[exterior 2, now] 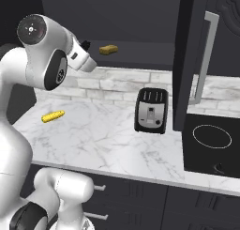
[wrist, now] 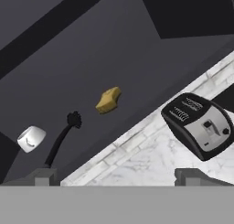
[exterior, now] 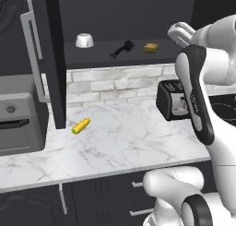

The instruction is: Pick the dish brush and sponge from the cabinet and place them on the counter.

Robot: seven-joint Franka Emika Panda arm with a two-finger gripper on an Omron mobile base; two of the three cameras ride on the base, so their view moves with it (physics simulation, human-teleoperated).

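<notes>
White, glossy arm segments with dark joints rise at the lower right of the left base view, in front of the counter point(exterior: 120, 142), a flat slab of white marble with grey veins. On it lie a yellow corn cob point(exterior: 81, 126) with a green end and a boxy black toaster point(exterior: 173, 100) partly behind the arm. Above a pale brick backsplash point(exterior: 110, 84), the cabinet point(exterior: 48, 59) stands open, its dark door swung out with a long silver bar handle. On its shelf sit a small white bowl point(exterior: 85, 40), the dish brush point(exterior: 122, 50) and the sponge point(exterior: 150, 47). The slim black brush lies flat, long axis slanted, bristle head toward the sponge, handle toward the bowl.

From the right base view, the blocky yellow-tan sponge point(exterior 2: 108, 49) rests on the same shelf, just past the arm's wrist. The toaster point(exterior 2: 151, 110) stands upright on the marble point(exterior 2: 98, 140), the corn cob point(exterior 2: 52, 116) well to its left, a black cooktop point(exterior 2: 213, 140) with a white ring to its right.

Along the hand view, the gripper point(wrist: 119, 176) has its two grey fingertips point(wrist: 43, 176) standing wide apart, holding nothing. Beyond them the brush point(wrist: 61, 141) runs diagonally, head near the sponge point(wrist: 109, 100), the bowl point(wrist: 31, 138) beside its handle.
</notes>
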